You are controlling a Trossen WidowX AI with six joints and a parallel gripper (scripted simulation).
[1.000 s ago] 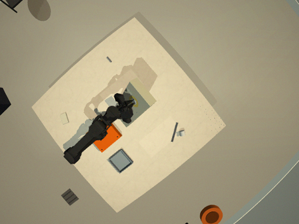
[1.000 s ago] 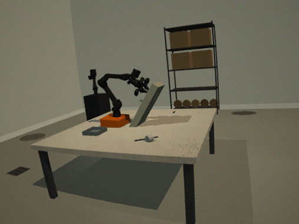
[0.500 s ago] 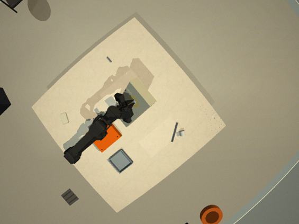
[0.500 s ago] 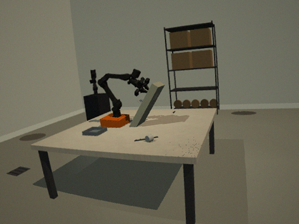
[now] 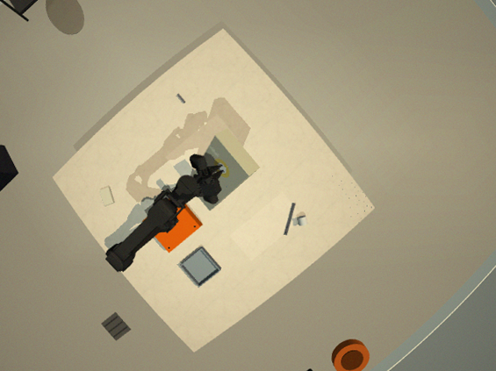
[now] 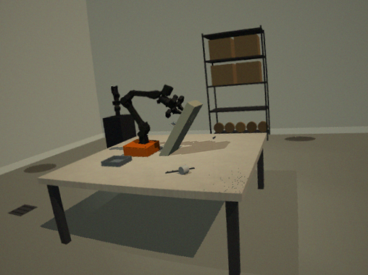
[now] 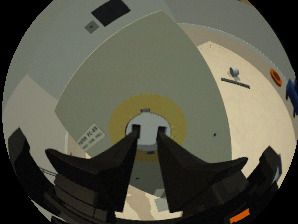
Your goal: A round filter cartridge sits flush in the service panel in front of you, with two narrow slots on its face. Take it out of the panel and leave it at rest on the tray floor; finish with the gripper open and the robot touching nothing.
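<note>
The service panel [image 5: 230, 188] [image 6: 180, 131] [image 7: 100, 75] leans at a slant on the table. The round pale grey cartridge [image 7: 148, 119] sits in it inside a yellow ring. My gripper [image 5: 221, 168] [image 6: 182, 109] [image 7: 147, 135] is partly open, with nothing held between its fingers. Its two fingertips are at the cartridge face, each over a dark slot; how far they reach in is hidden. The grey square tray [image 5: 210, 278] [image 6: 111, 164] stands empty on the table, beside the arm's orange base.
The orange base [image 5: 180, 232] [image 6: 141, 149] stands between the tray and the panel. A dark bar [image 5: 287, 225] [image 7: 235, 83] and a small pale cylinder [image 5: 301, 221] [image 6: 183, 170] lie beyond the panel's side. A small grey piece [image 5: 181, 98] and a pale block [image 5: 107, 196] lie on the other side.
</note>
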